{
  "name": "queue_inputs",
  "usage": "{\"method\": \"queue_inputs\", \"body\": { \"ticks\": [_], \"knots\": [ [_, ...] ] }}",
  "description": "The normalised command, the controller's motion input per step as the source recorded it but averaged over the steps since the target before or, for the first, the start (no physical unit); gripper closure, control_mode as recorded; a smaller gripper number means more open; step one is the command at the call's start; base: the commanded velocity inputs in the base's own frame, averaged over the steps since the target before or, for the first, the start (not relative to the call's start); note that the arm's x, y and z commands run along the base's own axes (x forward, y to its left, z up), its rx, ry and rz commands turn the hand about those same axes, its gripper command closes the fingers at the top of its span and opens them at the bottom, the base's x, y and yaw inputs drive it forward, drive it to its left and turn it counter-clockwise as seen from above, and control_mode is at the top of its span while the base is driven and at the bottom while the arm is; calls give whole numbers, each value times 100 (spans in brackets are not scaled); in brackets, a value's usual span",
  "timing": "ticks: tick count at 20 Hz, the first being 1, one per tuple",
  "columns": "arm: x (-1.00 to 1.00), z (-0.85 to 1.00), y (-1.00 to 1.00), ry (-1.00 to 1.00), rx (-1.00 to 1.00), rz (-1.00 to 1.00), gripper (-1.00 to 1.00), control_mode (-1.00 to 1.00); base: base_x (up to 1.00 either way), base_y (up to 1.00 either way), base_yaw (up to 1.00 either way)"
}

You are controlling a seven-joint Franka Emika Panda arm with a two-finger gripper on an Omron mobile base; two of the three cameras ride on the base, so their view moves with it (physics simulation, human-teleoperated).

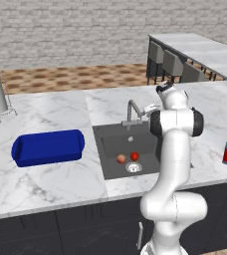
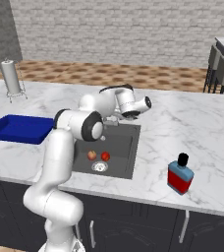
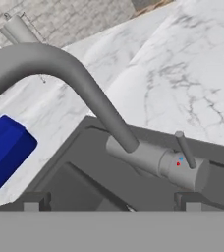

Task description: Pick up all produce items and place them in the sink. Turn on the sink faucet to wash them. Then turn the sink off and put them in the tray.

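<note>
Now both fruits lie in the sink [image 1: 105, 149].
Apple [image 1: 121, 159] left of tomato [image 1: 134, 156]; gripper [image 3: 112, 206] near the faucet [image 3: 79, 83], fingers spread, holding nothing.

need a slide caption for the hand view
End effector poised at the faucet lever, blue tray left of the sink.
</note>
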Motion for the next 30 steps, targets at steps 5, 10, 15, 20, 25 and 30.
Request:
{"method": "queue_inputs", "body": {
  "ticks": [5, 10, 15, 20, 25, 30],
  "knots": [
    [14, -17, 0, 1, 0, 0, -100, -100, 0, 0, 0],
    [6, -30, 0, 1, 0, 0, -100, -100, 0, 0, 0],
    [8, -20, 0, 0, 0, 0, -100, -100, 0, 0, 0],
    [12, -2, 0, 0, 0, 0, -100, -100, 0, 0, 0],
    [20, 0, 0, 0, 0, -2, -100, -100, 0, 0, 0],
    [16, -1, 0, 0, 0, -5, -100, -100, 0, 0, 0]
  ]
}}
